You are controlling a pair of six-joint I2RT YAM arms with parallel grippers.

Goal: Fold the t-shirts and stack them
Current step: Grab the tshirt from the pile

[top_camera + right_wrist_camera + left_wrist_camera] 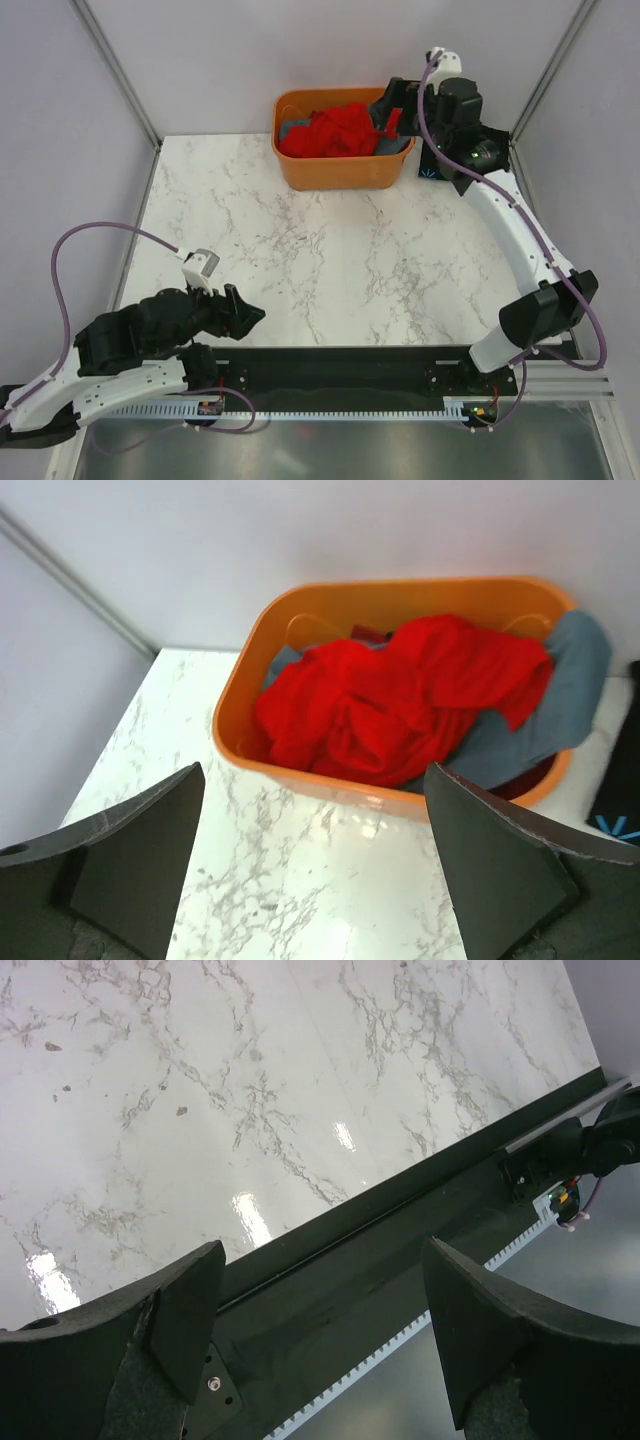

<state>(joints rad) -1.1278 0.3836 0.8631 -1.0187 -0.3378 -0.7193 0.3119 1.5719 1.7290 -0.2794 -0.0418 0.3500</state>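
Three crumpled shirts show in the orange bin (320,788) at the surface's (300,890) far edge: a red shirt (400,705) heaped over a grey-blue shirt (562,695) and a dark red one. Left fingers (185,1310) and right fingers (140,855) both gape wide, holding nothing.

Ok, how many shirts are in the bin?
3: a red shirt on top and a grey-blue shirt and a dark red one under it, all in the orange bin. Others may be hidden underneath.

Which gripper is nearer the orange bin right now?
Right. The right gripper hovers at the right end of the orange bin, open. The left gripper hovers by the near edge of the table, well short of the bin.
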